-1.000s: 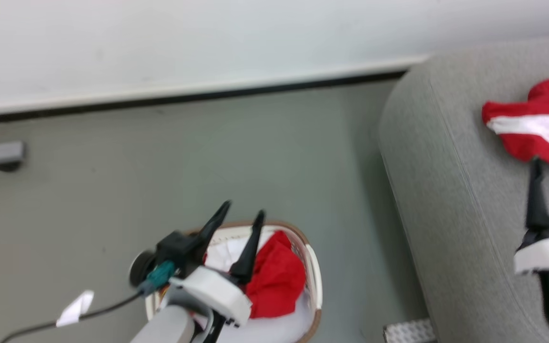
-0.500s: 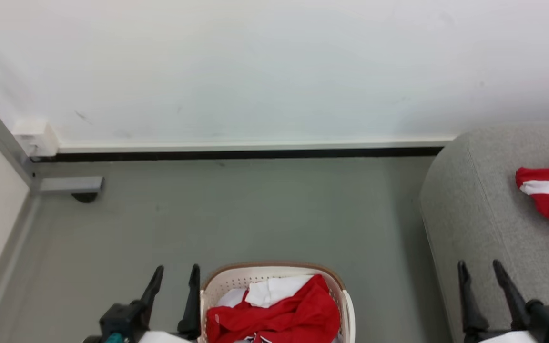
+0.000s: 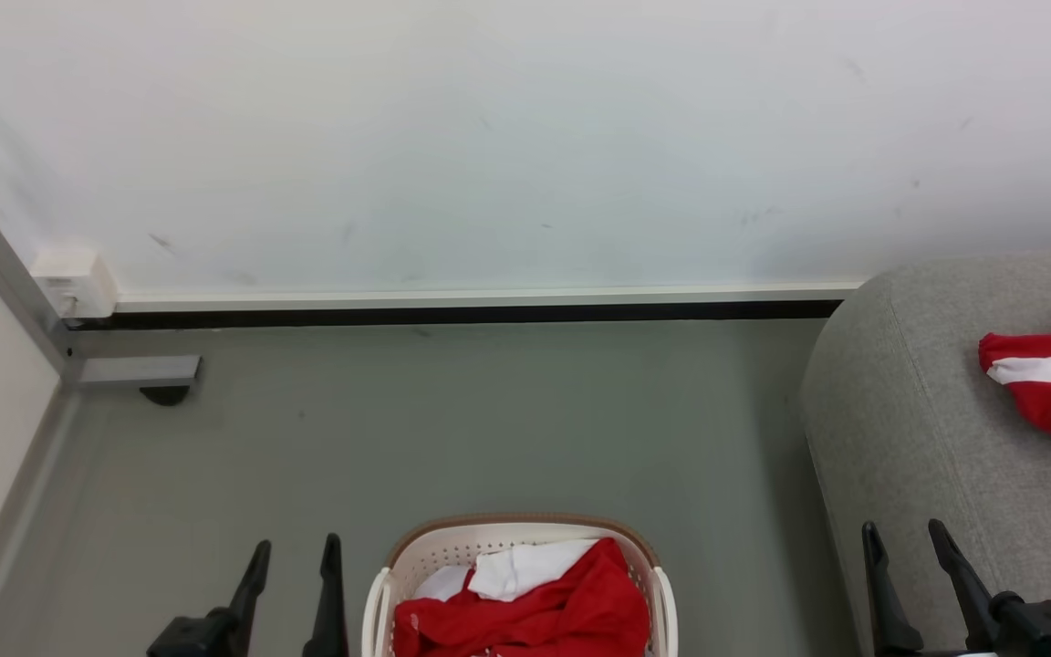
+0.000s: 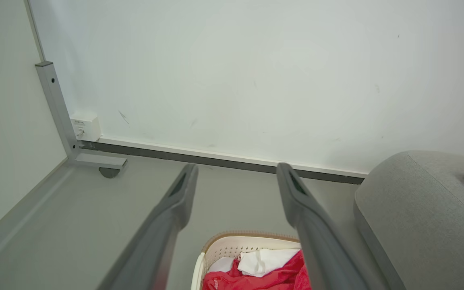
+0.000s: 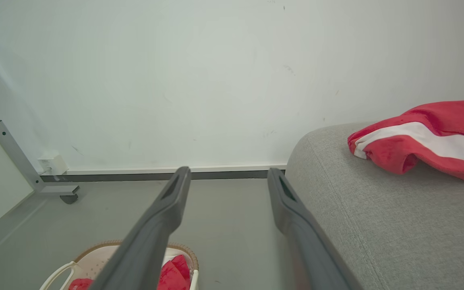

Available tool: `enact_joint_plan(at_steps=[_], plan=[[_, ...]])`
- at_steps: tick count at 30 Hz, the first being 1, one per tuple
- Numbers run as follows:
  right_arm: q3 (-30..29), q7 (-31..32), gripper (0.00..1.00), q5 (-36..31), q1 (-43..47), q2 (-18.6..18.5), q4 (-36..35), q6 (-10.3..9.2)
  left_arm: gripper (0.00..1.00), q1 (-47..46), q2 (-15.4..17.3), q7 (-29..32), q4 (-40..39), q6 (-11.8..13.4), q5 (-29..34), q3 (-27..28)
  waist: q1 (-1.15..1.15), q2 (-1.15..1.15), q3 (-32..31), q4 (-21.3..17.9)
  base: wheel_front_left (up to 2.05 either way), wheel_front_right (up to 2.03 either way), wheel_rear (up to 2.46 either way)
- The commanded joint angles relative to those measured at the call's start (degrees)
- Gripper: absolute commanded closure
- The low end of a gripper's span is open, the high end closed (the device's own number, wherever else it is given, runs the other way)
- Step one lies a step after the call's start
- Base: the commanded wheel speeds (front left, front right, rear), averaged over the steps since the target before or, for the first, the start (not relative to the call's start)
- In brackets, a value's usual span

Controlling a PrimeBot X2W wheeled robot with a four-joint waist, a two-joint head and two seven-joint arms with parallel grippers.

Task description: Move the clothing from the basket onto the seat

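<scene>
Both the left gripper (image 3: 293,561) and right gripper (image 3: 904,538) hung spread, empty. Red-and-white fabric clothing (image 3: 535,611) lay bunched in the oval cream plastic basket (image 3: 516,525) near the grey woven seat (image 3: 927,438); I'd pinch its top fold deep.
</scene>
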Motion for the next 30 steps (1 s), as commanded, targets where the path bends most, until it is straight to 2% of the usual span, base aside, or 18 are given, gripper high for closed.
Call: enact_joint_plan(at_steps=[1,4,8,12,18,23,30], plan=[[0.0,0.0,0.00,-0.2,-0.5,0.0,-0.5,-0.12,0.00,0.2,-0.2,0.0,0.0,-0.6,1.0,0.3,0.01,0.00,0.3,-0.4,0.00,0.00,0.00],[-0.5,0.0,0.00,-0.5,-1.4,0.0,-1.2,-0.12,0.00,-1.0,-0.6,0.0,0.6,-1.7,2.0,0.0,0.01,0.00,1.4,-1.0,0.00,0.00,0.00],[-1.9,0.0,0.00,-0.4,-3.6,0.0,-3.1,-0.12,0.00,-5.2,-1.0,0.0,2.3,-3.7,3.8,-2.6,0.01,0.00,6.0,-1.8,0.00,0.00,0.00],[-2.7,0.0,0.00,-0.1,-6.9,0.0,-5.6,-0.12,0.00,-12.1,-1.0,0.3,7.8,-5.8,6.7,-7.5,0.01,0.00,12.6,-3.3,0.00,0.00,0.00],[-2.3,0.0,0.00,0.5,-12.0,0.1,-9.9,-0.12,0.00,-24.7,-0.7,6.4,18.7,-7.9,11.6,-14.1,0.01,0.00,23.9,-6.4,0.00,0.00,0.00],[-0.6,0.0,0.00,1.8,-15.1,0.1,-13.7,-0.12,0.00,-33.5,-0.5,11.4,26.9,-8.5,13.0,-16.3,0.01,0.00,32.7,-9.2,0.00,0.00,0.00],[1.2,0.0,0.00,3.0,-18.0,0.1,-18.3,-0.12,0.00,-41.7,-0.1,14.0,37.4,-8.0,14.0,-17.1,0.01,0.00,41.7,-12.4,0.00,0.00,0.00]])
